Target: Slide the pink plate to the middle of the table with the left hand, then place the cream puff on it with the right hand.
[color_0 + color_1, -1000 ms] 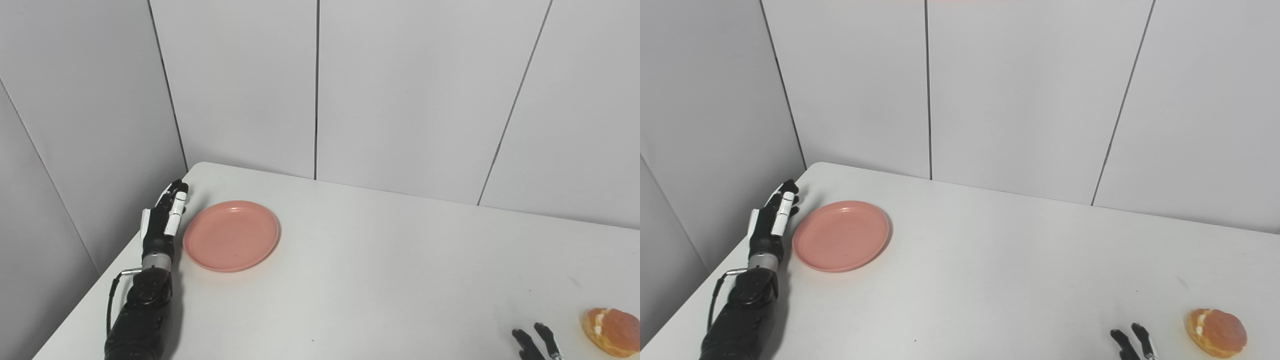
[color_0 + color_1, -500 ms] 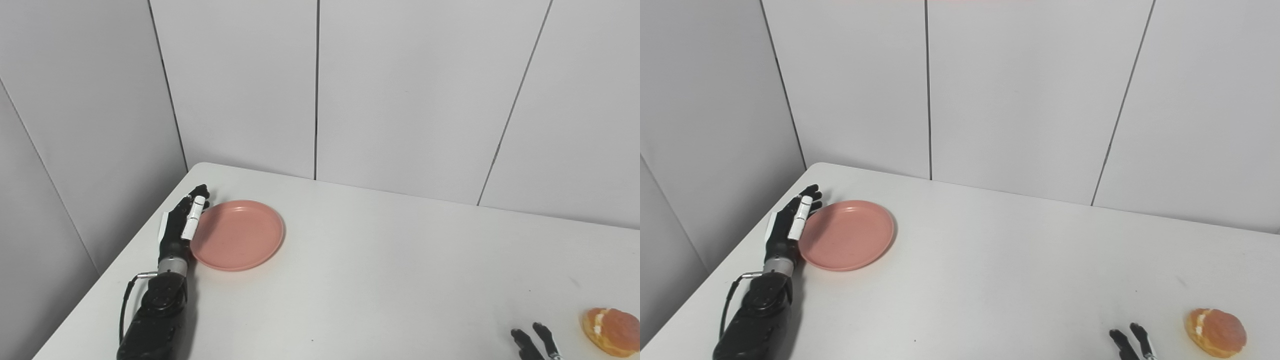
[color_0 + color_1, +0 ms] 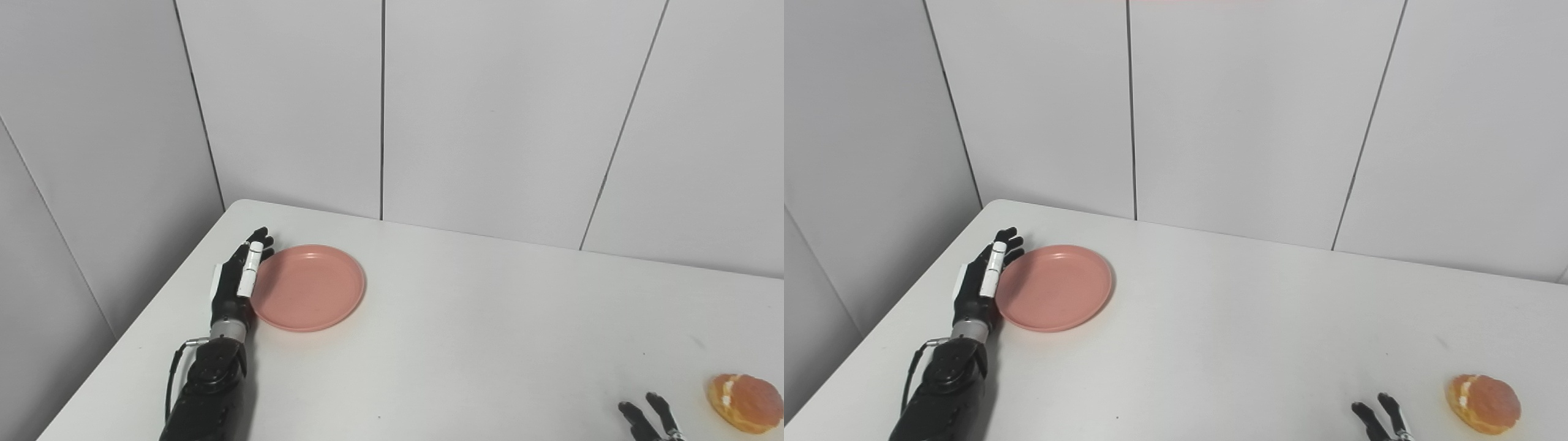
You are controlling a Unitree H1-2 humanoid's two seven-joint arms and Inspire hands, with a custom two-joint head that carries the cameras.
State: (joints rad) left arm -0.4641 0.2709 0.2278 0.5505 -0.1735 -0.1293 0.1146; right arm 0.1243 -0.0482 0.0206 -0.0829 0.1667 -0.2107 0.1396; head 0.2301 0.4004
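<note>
Both views show nearly the same scene. My left hand (image 3: 236, 282) stands on its side with straight fingers, edge against the left rim of the plate (image 3: 309, 288), gripping nothing. The plate lies flat on the table (image 3: 465, 318), far left of its middle. The cream puff (image 3: 1483, 404) lies near the right edge, cream side facing left. Only the spread fingertips of my right hand (image 3: 1381, 418) show, empty.
</note>
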